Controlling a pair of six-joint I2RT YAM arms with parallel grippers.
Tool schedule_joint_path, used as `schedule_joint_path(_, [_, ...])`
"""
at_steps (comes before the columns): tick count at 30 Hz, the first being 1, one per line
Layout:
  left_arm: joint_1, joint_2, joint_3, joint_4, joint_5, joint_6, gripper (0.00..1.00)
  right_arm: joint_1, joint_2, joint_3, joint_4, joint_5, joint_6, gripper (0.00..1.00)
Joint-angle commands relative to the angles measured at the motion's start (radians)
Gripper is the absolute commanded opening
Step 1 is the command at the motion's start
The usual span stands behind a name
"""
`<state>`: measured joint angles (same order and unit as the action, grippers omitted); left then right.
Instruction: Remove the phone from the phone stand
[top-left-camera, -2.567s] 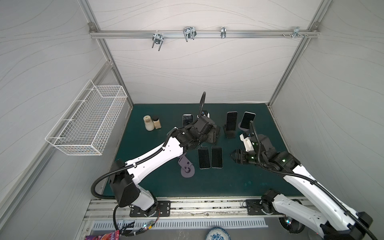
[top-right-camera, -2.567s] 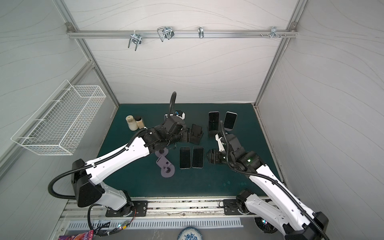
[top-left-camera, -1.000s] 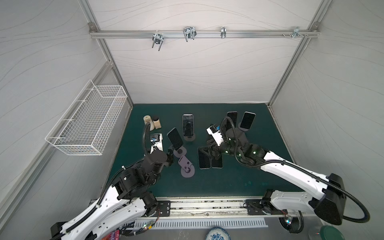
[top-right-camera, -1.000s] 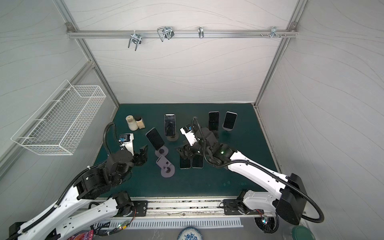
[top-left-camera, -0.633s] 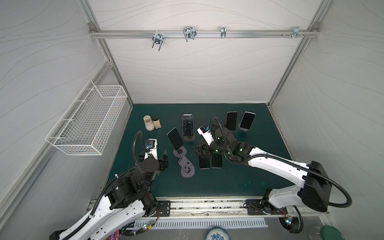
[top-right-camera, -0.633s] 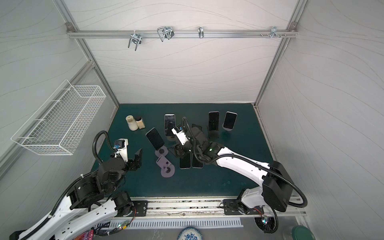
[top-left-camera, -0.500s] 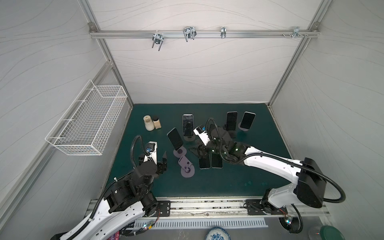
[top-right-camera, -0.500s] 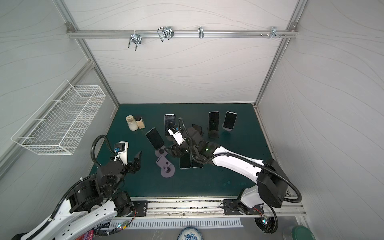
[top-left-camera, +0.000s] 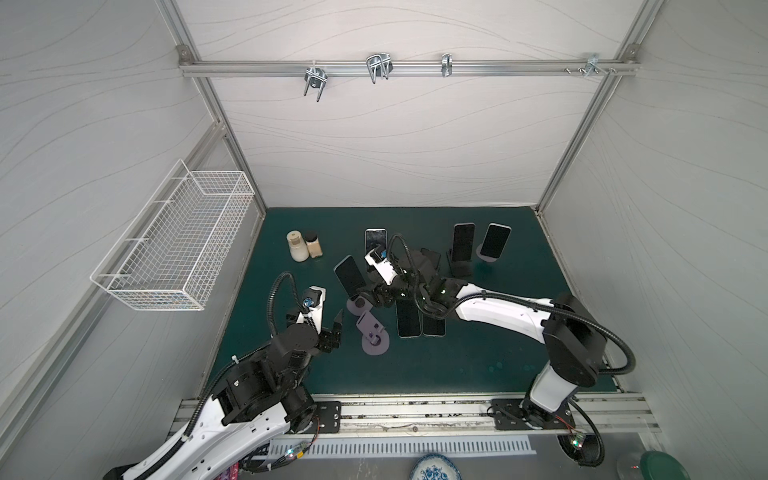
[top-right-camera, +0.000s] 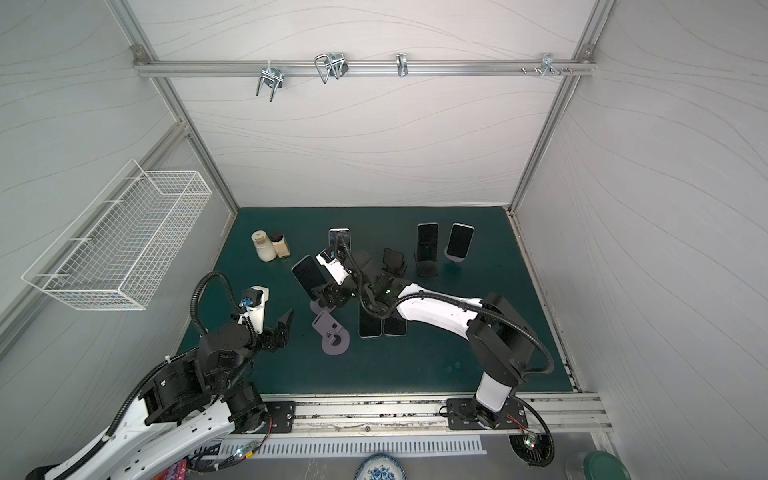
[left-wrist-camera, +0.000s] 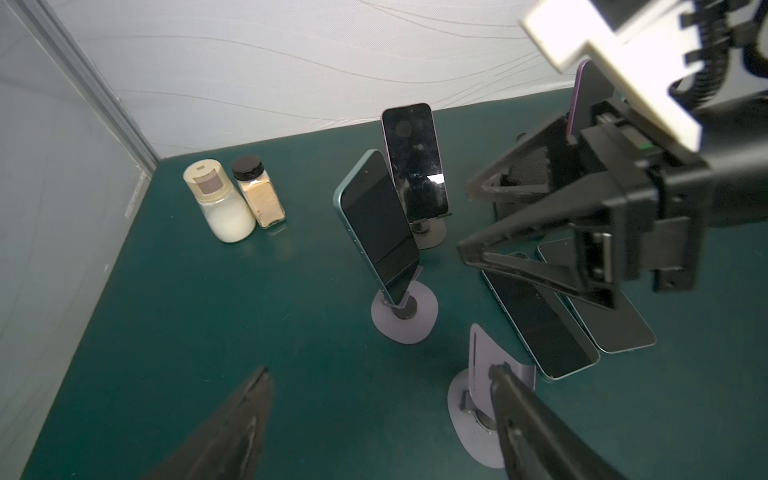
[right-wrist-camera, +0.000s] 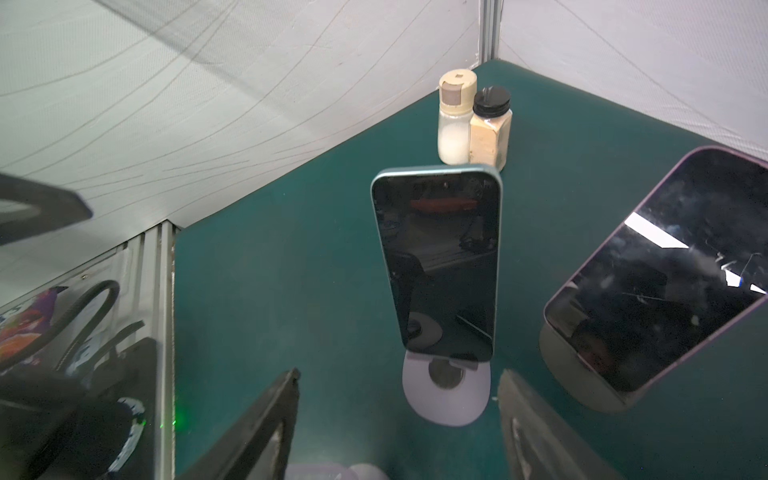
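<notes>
1. A teal-edged smartphone with a dark screen (right-wrist-camera: 440, 266) leans back on a lavender phone stand with a round base (right-wrist-camera: 446, 399). It is near the middle of the dark green mat (top-left-camera: 457, 365), its lower edge seated in the stand's lip.
2. The right gripper (right-wrist-camera: 399, 374) hovers low in front of that stand. Its black jaws are apart and empty, one finger to each side of the base.
3. The left gripper (top-left-camera: 336, 322) sits back near an empty lavender stand (top-left-camera: 374, 332), its jaws parted and holding nothing.
4. Judged best next: bring the right gripper up to the phone's mid-height and close on the long edges, not the glass.
5. Lift along the phone's tilt so the lower edge clears the lip before pulling away.
6. Likely risk: the light stand may tip or come along. A purple-edged phone (right-wrist-camera: 665, 274) also stands just beside, so keep clear of it.
</notes>
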<state>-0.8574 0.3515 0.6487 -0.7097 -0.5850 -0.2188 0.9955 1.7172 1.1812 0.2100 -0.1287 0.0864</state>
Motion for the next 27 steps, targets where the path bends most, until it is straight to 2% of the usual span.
schedule_joint_path(1, [0.004,-0.048,0.014,-0.028,0.028,-0.058,0.85,0.006,0.054,0.045,0.058,0.009,-0.046,0.79])
schedule_joint_path(8, [0.004,-0.110,-0.006,-0.043,-0.016,-0.062,0.87,0.006,0.133,0.113,0.072,0.032,-0.069,0.83])
schedule_joint_path(17, [0.004,-0.074,-0.018,-0.031,-0.031,-0.069,0.90,0.014,0.194,0.168,0.078,0.050,-0.089,0.89])
schedule_joint_path(27, [0.004,-0.046,-0.012,-0.039,-0.037,-0.073,0.90,0.030,0.245,0.216,0.060,0.115,-0.090,0.90])
